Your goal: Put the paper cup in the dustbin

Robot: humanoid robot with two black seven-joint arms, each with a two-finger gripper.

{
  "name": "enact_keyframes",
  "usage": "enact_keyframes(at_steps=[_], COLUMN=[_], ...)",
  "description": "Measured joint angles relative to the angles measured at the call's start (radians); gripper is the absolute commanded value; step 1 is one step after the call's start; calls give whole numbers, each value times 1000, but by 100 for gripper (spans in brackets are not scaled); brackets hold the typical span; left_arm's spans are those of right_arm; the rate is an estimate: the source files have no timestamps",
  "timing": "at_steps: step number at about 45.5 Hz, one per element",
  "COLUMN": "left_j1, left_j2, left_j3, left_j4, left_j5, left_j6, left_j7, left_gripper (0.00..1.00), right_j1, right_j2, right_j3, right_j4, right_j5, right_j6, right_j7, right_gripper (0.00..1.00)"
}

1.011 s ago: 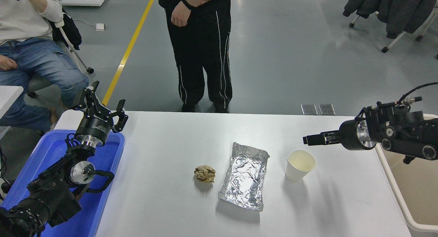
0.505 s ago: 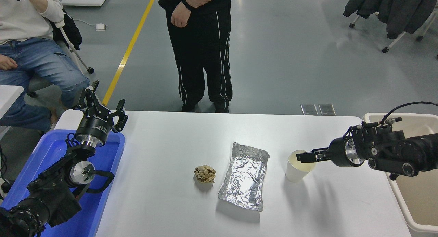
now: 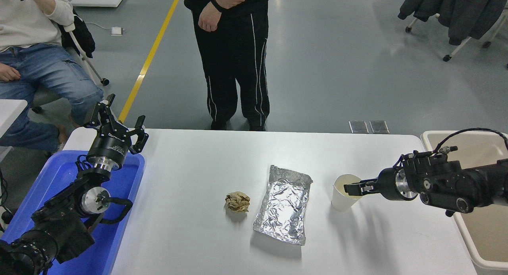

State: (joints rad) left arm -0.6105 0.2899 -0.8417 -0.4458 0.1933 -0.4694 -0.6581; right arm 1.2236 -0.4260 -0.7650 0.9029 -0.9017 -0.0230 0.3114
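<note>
The white paper cup [image 3: 340, 199] stands upright on the white table [image 3: 190, 172], right of centre. My right gripper [image 3: 351, 188] reaches in from the right, low over the table, with its tips at the cup's right rim. Its fingers are slightly apart, and one dips into the cup's mouth. The cup rests on the table. The beige dustbin [image 3: 463, 235] stands at the table's right edge, partly behind my right arm. My left gripper [image 3: 119, 122] is parked open at the left.
A crumpled foil tray [image 3: 283, 205] lies just left of the cup, and a brown paper ball [image 3: 237, 201] left of that. A blue bin [image 3: 119, 235] sits under my left arm. One person stands [image 3: 234, 68] and another sits [image 3: 35, 64] at the far side.
My right gripper has come down and to the left, from above and right of the cup to its right rim. The cup and the left arm have not moved.
</note>
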Motion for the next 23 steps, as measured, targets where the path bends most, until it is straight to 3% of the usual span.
enact_keyframes(at_steps=[23], left_j1=[0], left_j2=[0], left_j3=[0], left_j4=[-1], left_j5=[0], left_j6=[0], left_j7=[0], left_gripper=[100], right_j1=[-31], right_j2=[1], right_j3=[5], right_j4=[-14], right_j5=[1], right_j6=[1], right_j7=[3], right_gripper=[0])
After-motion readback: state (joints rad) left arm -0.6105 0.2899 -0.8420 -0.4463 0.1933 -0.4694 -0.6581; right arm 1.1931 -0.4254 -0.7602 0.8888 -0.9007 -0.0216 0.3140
